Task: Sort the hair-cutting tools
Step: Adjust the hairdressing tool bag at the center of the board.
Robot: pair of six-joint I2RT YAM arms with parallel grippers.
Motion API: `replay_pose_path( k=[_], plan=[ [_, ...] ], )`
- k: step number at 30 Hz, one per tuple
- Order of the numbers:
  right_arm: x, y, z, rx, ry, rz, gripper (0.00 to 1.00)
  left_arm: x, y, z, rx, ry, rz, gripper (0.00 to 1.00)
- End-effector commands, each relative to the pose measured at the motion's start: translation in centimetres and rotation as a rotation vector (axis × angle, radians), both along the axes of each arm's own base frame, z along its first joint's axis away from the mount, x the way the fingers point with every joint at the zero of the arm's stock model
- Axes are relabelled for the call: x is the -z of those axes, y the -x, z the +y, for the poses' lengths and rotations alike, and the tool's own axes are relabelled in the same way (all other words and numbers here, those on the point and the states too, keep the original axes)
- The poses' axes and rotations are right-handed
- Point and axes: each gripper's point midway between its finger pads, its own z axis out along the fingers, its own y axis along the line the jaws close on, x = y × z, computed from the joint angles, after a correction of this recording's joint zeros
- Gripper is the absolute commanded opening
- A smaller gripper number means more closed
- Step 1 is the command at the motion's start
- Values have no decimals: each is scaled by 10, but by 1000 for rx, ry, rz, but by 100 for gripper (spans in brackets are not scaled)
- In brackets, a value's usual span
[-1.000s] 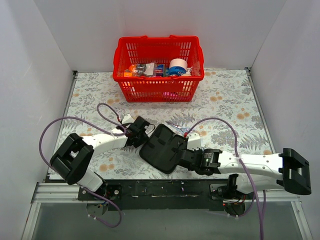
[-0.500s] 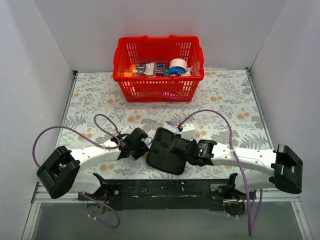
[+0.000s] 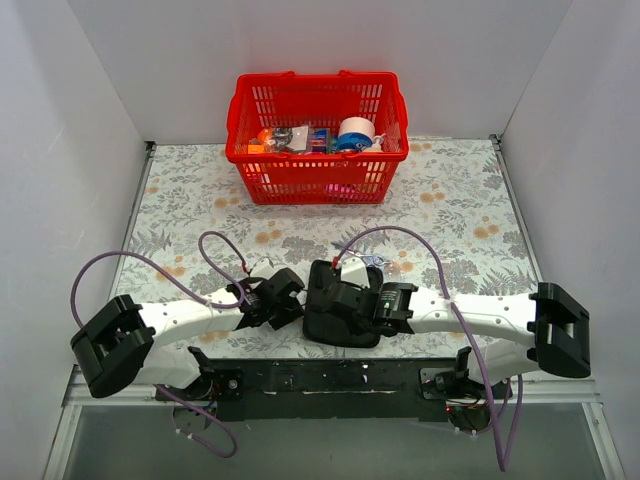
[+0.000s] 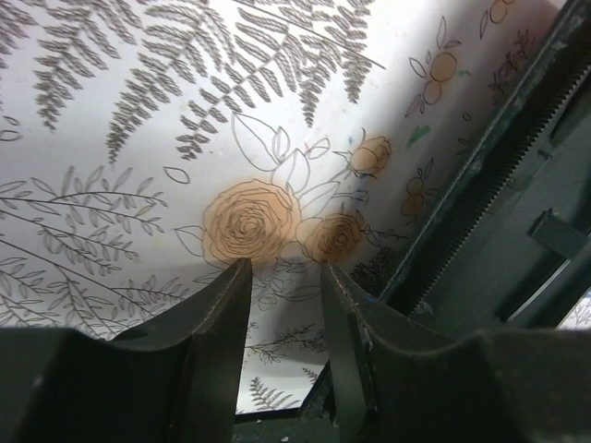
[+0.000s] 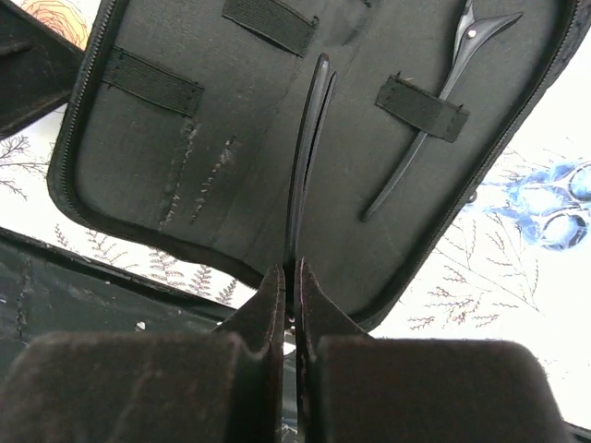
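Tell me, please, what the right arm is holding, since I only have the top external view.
Observer: Its jaws are shut on the slim black hair clip, which points along the middle of the open pouch.
Operator: Thank you. Is anything stowed inside it?
Observer: Yes, one black tool is tucked under an elastic strap.
Operator: And the left jaws?
Observer: They are open with nothing between them, over the floral cloth beside the pouch's zipper edge.
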Motion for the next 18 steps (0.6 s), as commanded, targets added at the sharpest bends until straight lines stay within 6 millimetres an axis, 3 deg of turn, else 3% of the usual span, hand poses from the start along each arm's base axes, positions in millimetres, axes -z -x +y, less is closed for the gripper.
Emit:
replay_pose_path(
  k=[1, 10, 15, 18],
  plan=[
    [-15, -3, -1, 44, 12, -29, 1, 17, 18, -2, -86, -8, 103, 36],
    [-8, 7, -40, 51, 33, -23, 1, 15, 25, -31, -31, 20, 92, 36],
    [-4, 11, -63, 15, 100, -30, 1, 11, 27, -30, -7, 15, 80, 36],
    [-8, 9, -73, 0, 125, -52, 1, 1, 24, -18, -16, -14, 45, 36]
  ],
)
